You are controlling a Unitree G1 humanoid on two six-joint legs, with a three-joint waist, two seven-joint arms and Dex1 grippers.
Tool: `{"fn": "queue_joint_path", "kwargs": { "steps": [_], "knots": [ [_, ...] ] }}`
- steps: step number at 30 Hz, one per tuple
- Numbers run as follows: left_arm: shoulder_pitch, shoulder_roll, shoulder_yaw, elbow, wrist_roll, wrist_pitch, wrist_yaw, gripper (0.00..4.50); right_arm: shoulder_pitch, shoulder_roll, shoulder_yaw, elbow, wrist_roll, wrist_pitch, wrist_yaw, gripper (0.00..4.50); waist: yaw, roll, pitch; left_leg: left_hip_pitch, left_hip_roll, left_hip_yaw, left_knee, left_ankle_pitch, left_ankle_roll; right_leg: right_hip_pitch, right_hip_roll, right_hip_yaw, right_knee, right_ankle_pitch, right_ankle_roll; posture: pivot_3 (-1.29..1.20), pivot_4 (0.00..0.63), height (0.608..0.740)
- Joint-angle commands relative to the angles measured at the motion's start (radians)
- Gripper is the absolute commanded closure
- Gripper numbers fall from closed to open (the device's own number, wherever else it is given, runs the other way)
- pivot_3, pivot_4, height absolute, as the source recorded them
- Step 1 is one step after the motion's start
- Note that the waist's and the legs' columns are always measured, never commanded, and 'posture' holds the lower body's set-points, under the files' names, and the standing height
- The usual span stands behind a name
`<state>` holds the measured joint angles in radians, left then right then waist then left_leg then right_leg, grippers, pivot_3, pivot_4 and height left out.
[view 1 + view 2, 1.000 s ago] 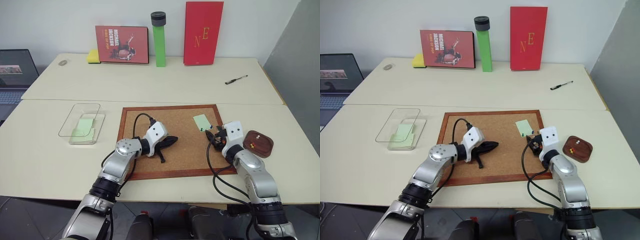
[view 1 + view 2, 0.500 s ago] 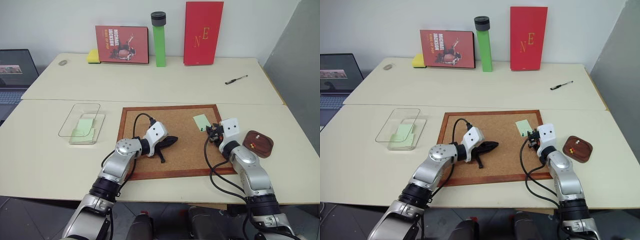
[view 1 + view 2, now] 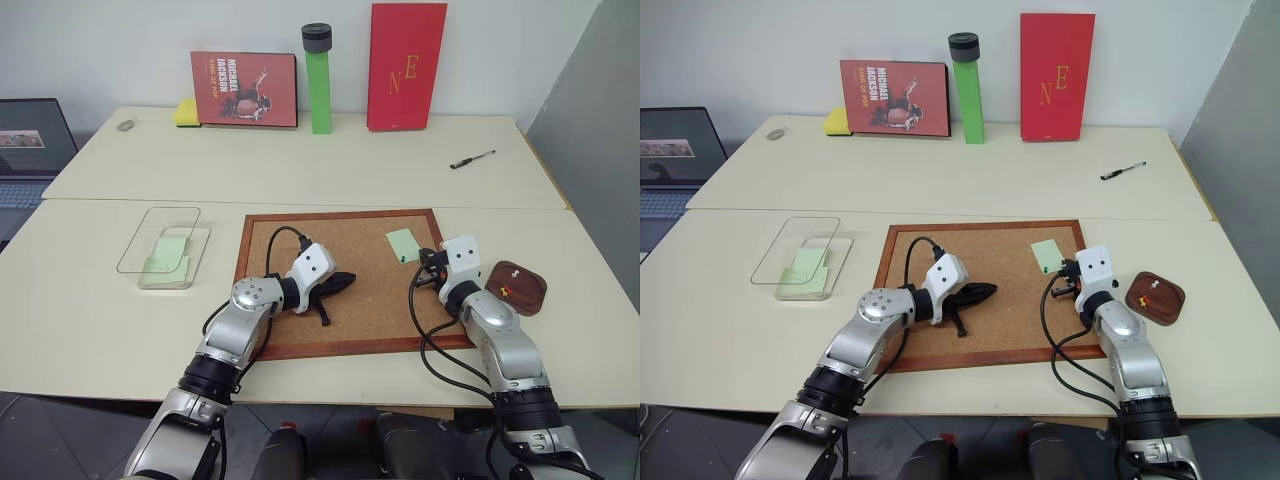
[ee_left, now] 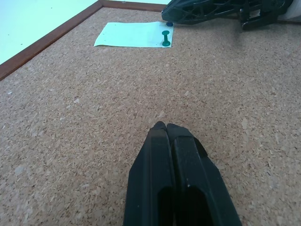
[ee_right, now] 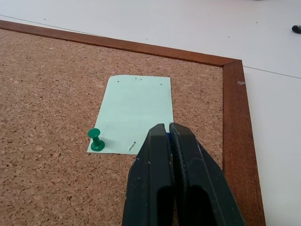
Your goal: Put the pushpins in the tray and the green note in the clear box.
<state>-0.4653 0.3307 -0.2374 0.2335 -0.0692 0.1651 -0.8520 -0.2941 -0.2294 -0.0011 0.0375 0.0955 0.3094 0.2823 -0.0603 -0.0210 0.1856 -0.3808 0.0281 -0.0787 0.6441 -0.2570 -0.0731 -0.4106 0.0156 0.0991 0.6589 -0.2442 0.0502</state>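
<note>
1. Far left, your laptop [image 3: 35,140] sits past the cream table [image 3: 300,170]; the clear box [image 3: 165,247] has green paper inside.
2. On the corkboard [image 3: 350,290], your left gripper [image 3: 345,281] rests pinched closed, empty.
3. The green note [image 5: 134,113] has a green pushpin [image 5: 96,140] in its corner; your right gripper [image 5: 167,129] is clamped on a blue pin at its edge.
4. The tray [image 3: 515,287] holds pins; a pen [image 3: 472,159] lies beyond.

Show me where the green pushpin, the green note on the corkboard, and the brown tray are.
green pushpin [image 5: 96,140]: right wrist view, on its head and stem.
green note [image 5: 136,110]: right wrist view, on the middle of the paper.
tray [image 3: 528,293]: left eye view, on its near right rim.
</note>
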Motion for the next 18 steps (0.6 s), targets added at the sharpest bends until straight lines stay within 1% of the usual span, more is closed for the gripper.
{"fn": "queue_joint_path", "kwargs": {
  "steps": [1, 13, 18],
  "knots": [
    [0.018, 0.006, -0.025, 0.011, 0.026, 0.009, 0.003, 4.5, -0.015, 0.008, -0.007, -0.101, 0.026, -0.011, 0.011, 4.42, 0.0, 0.0, 0.0, 0.0, 0.0, 0.0, 0.0, 0.0, 0.0, 0.0, 0.0, 0.0, 0.0, 0.0, 0.0, 0.0, 0.15, 0.74],
    [0.017, 0.007, -0.03, 0.016, 0.026, 0.006, 0.004, 4.5, -0.026, 0.009, -0.018, -0.182, 0.043, 0.033, 0.007, 4.42, 0.0, 0.0, 0.0, 0.0, 0.0, 0.0, 0.0, 0.0, 0.0, 0.0, 0.0, 0.0, 0.0, 0.0, 0.0, 0.0, 0.15, 0.74],
    [0.019, 0.004, -0.032, 0.015, 0.025, 0.005, 0.005, 4.5, 0.003, -0.014, -0.061, -0.253, 0.056, 0.065, -0.007, 4.42, 0.0, 0.0, 0.0, 0.0, 0.0, 0.0, 0.0, 0.0, 0.0, 0.0, 0.0, 0.0, 0.0, 0.0, 0.0, 0.0, 0.15, 0.74]
  ]
}}
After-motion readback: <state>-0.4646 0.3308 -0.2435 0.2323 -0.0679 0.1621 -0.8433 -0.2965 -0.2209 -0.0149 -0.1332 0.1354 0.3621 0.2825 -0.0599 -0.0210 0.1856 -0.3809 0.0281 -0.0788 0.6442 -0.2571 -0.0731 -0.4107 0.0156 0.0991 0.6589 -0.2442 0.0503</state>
